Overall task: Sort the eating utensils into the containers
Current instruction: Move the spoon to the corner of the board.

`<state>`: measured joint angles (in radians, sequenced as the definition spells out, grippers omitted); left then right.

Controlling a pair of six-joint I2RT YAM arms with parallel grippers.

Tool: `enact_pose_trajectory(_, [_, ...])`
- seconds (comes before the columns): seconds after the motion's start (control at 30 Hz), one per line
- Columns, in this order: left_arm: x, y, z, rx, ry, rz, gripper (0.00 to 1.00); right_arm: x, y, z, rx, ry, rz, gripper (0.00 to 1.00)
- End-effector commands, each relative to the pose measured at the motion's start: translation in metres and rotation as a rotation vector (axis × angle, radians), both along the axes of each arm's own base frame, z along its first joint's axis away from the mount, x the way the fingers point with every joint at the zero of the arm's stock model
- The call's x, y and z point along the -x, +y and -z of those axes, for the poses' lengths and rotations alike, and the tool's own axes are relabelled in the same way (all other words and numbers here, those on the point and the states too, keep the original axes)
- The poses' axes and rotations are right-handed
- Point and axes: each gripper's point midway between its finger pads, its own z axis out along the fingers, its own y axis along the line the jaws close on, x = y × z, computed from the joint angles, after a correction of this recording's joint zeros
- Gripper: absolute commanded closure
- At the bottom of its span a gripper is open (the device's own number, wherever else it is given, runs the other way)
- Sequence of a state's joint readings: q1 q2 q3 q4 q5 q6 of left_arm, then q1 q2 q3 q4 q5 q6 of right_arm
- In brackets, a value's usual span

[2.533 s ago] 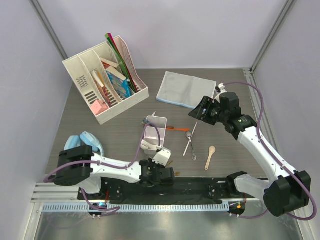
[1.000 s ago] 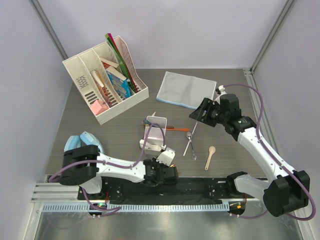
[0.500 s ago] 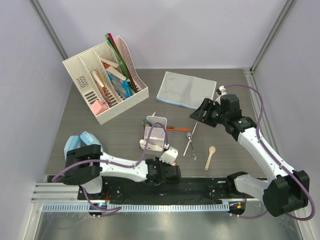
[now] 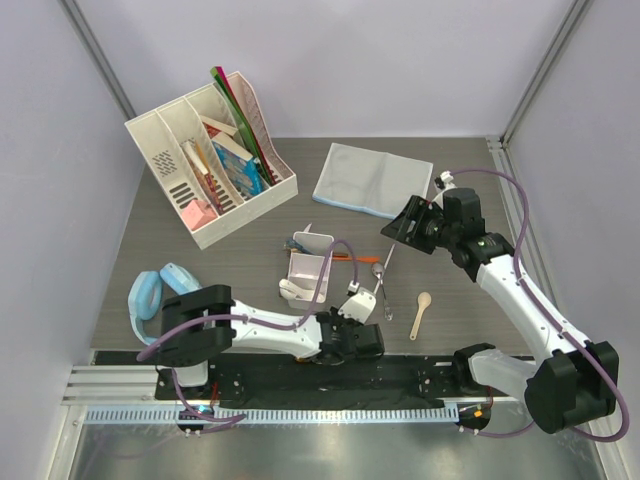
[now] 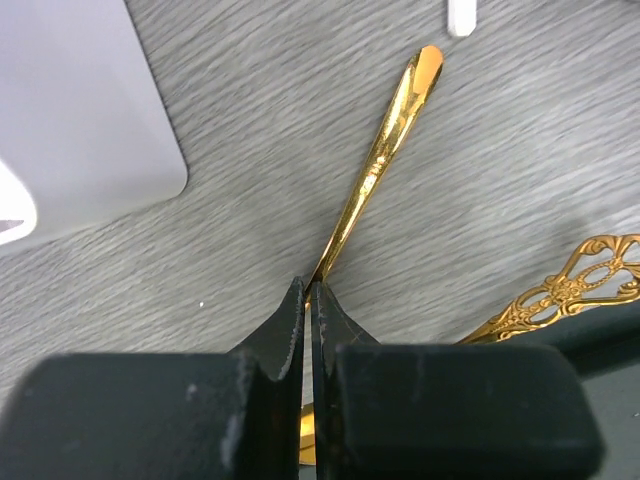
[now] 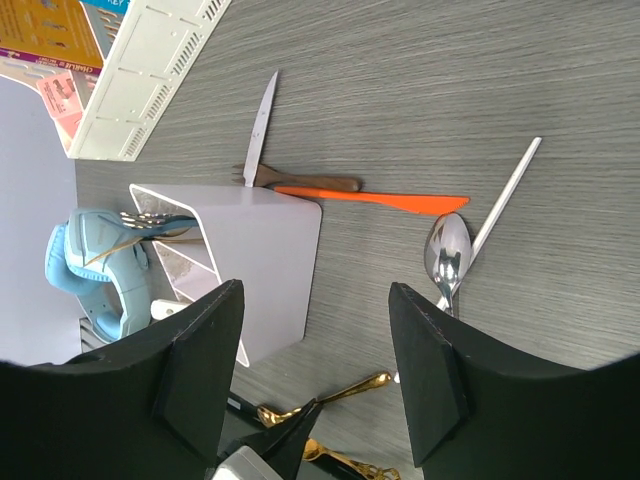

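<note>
Top view: left gripper [image 4: 357, 308] sits low at the near edge, just right of the box [image 4: 310, 268]. What it holds is hidden there.

Left wrist view shows it: jaws closed on a gold handle [image 5: 385, 150], which runs up and right from the tips over the surface [image 5: 250, 90]. Cannot tell if the handle is lifted. The box corner is at upper left, apart from the handle. An ornate gold piece [image 5: 565, 292] lies at right, not touching it.

Right wrist view gives the clearest look at the knife [image 6: 262, 125], fork [image 6: 305, 183] and orange piece [image 6: 385, 201] along the box's far side, with the silver spoon [image 6: 447, 250] to their right.

Right gripper [image 4: 403, 224] hangs above these, jaws open. The wooden spoon [image 4: 422, 312] shows only from the top.
</note>
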<state>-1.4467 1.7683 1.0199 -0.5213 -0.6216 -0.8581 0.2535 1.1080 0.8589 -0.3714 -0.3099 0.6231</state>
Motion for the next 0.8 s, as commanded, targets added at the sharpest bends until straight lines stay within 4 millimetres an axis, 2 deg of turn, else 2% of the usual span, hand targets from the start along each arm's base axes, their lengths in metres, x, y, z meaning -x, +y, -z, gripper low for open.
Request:
enact_pose_trajectory(0.0, [-0.005, 0.0, 0.01, -0.017, 0.021, -0.024, 1.0, -0.004, -0.002, -0.015, -0.01, -0.064, -0.004, 0.35])
enact_pose_trajectory(0.2, [-0.022, -0.003, -0.005, -0.015, -0.032, -0.05, 1.0, -0.002, -0.004, -0.014, -0.011, -0.061, 0.001, 0.35])
enact_pose_trajectory(0.47, [-0.038, -0.001, 0.0, -0.019, -0.03, -0.082, 1.0, -0.002, -0.007, -0.013, -0.003, -0.065, 0.005, 0.35])
enact_pose_trajectory(0.77, [-0.057, -0.02, -0.007, -0.006, -0.045, -0.057, 1.0, -0.001, -0.008, -0.017, -0.001, -0.075, 0.006, 0.35])
